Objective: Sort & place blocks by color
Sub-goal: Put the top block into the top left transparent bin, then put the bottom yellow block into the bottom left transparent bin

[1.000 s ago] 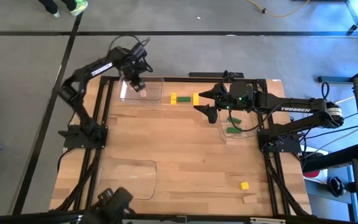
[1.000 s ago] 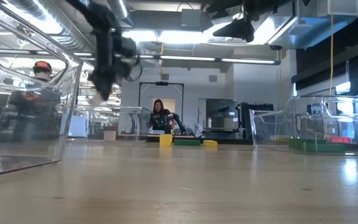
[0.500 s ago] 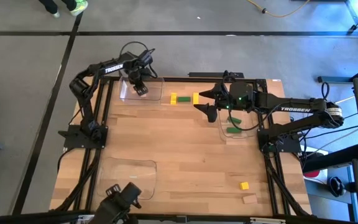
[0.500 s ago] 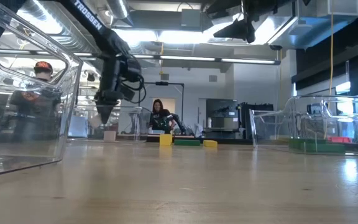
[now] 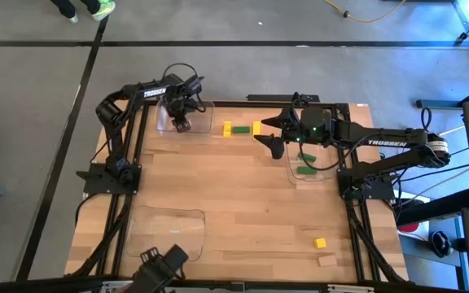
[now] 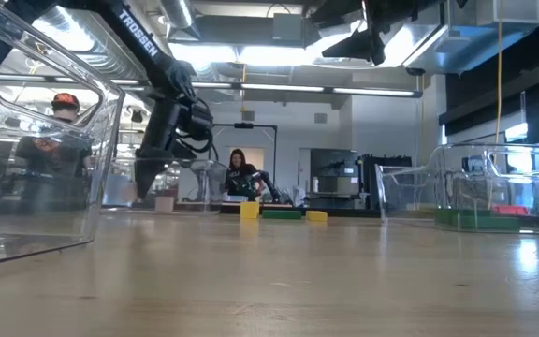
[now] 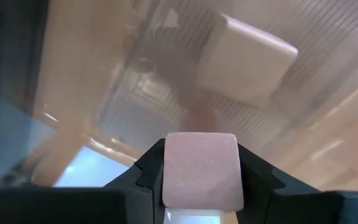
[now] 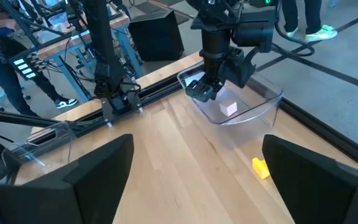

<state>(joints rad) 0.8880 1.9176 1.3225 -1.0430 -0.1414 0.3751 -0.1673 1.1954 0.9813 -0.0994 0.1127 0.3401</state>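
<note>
The left gripper (image 5: 182, 124) is closed on a small plain tan wooden block (image 7: 202, 169), lowered into the clear plastic tray (image 5: 204, 119) at the table's far left corner, deeper than a second ago. The right gripper (image 5: 269, 134) hangs wide open and empty near the far edge, unchanged.

Left hand (image 5: 182, 124) tips visible below own wrist, upper left of high view. Tan block (image 7: 201, 169) just above bottom edge, left wrist view; background blurred.

L hand (image 5: 182, 124) lowered, clamped shut; R hand (image 5: 272, 134) raised, fingers spread.
</note>
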